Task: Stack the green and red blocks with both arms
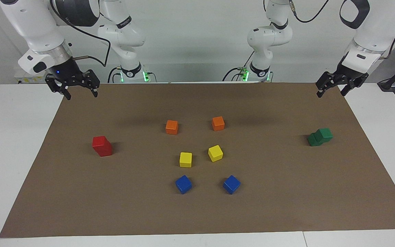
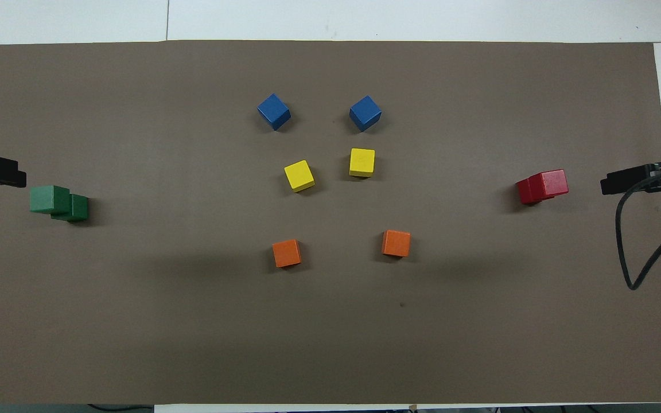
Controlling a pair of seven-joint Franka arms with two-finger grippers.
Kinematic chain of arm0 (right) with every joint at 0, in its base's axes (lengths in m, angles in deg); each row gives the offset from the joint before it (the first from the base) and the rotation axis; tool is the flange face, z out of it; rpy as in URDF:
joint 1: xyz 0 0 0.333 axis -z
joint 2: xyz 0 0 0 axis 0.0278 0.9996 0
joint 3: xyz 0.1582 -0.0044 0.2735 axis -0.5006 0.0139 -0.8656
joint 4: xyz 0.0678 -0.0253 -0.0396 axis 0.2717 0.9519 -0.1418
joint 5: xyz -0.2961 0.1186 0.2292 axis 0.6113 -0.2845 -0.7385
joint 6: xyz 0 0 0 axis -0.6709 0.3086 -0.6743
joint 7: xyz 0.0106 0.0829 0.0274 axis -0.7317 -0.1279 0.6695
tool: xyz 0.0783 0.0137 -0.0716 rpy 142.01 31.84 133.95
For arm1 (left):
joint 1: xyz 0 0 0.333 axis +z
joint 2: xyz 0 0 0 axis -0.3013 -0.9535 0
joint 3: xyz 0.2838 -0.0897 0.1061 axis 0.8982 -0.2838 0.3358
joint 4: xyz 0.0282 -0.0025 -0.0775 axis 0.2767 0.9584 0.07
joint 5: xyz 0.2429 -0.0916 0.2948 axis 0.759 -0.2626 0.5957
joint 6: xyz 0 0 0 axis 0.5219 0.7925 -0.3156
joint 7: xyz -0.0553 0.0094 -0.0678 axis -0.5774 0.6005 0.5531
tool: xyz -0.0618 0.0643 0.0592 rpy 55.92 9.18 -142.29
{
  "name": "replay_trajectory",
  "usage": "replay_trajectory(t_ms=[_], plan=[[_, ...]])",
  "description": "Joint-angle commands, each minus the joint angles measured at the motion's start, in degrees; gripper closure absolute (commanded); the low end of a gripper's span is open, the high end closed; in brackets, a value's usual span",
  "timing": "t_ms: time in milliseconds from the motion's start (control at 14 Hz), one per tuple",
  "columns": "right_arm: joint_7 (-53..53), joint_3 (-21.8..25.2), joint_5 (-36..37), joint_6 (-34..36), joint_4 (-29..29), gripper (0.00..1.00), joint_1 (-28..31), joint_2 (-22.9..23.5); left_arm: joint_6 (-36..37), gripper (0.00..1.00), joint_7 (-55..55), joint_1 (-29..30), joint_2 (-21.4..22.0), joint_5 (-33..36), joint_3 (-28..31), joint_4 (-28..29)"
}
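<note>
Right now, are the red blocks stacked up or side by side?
Stacked: one red block sits on top of the other red block, and no pincer touches them.

- red blocks [image 1: 102, 146]: bright red, plain, 2 stacked
- green blocks [image 1: 320, 137]: dk green, top one looks paler from overhead, maybe just light
- orange cubes [image 1: 171, 127]: 2, flat orange
- yellow cubes [image 1: 185, 159]: 2, plain
- blue cubes [image 1: 183, 184]: 2, mid blue
- mat [image 1: 269, 206]: brown, no pattern
- table [image 1: 9, 130]: white
- arms: glossy white w/ dk grey bands, blk cables

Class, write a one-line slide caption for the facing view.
Red stack and green stack stand finished; both open pincers, right and left, hang empty above the mat's corners.
</note>
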Motion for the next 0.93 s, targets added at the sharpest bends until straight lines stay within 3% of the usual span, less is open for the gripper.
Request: replay_trajectory(t_ms=[0,498,712,854], plan=[[-0.6,-0.37,0.21,0.06,-1.26,0.0,0.12,0.54,-0.94,0.0,0.58,-0.77,0.97,1.28,0.59,1.03],[-0.69,0.5,0.21,1.47,-1.35,0.0,-1.45,0.54,-0.94,0.0,0.49,-0.86,0.97,1.19,0.59,1.03],[-0.69,8.04,0.3,1.38,-1.44,0.0,-8.48,0.62,-0.94,0.0,0.4,-0.94,0.97,1.19,0.59,1.03],[-0.6,8.07,0.47,1.38,-1.52,0.0,-8.05,0.62,-1.02,0.0,0.4,-0.94,0.97,1.19,0.59,1.03]])
